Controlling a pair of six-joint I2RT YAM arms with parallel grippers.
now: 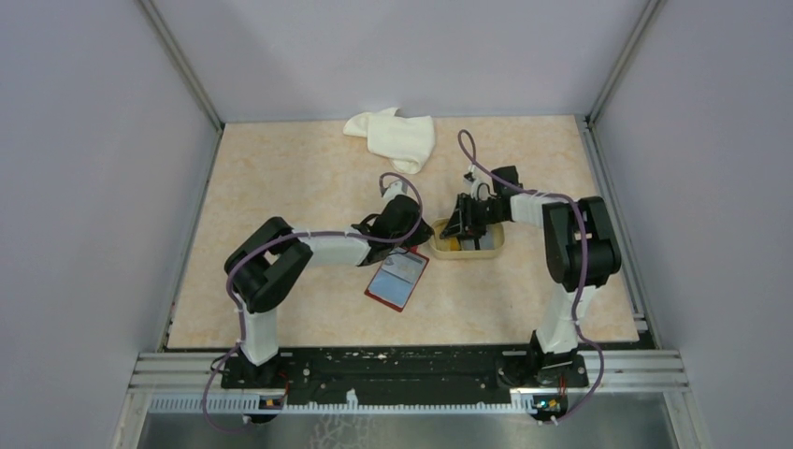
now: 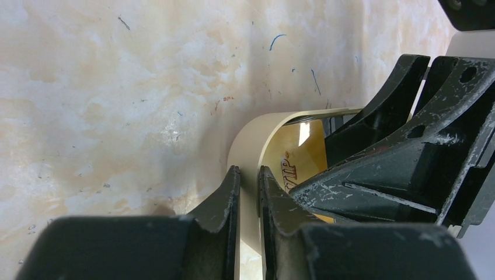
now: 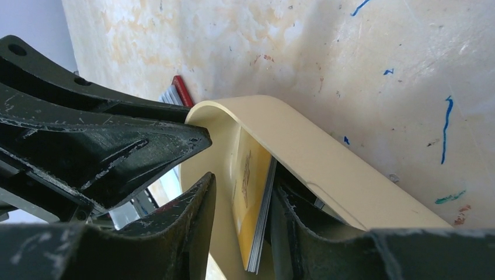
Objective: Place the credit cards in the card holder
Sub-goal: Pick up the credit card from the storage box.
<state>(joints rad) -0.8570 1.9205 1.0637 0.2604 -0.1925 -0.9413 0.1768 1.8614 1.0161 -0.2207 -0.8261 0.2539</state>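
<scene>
Carefully now: my left hand [image 2: 248, 175] pinches the tray [image 2: 252, 133] wall while my right hand [image 3: 242, 192] straddles the cards [image 3: 252, 169] half-open, so they may slip before reaching the card holder [image 1: 397, 279] lying just near-left.

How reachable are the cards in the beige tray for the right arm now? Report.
Likely yes: the right gripper has its jaws astride the cards inside the tray, nothing covering them, and the left gripper pinches the tray wall, steadying it.

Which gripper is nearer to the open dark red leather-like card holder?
Left. The left gripper pinches the wall of the beige rounded tray, just beyond the dark red card holder; the right gripper reaches into that tray, farther right.
</scene>
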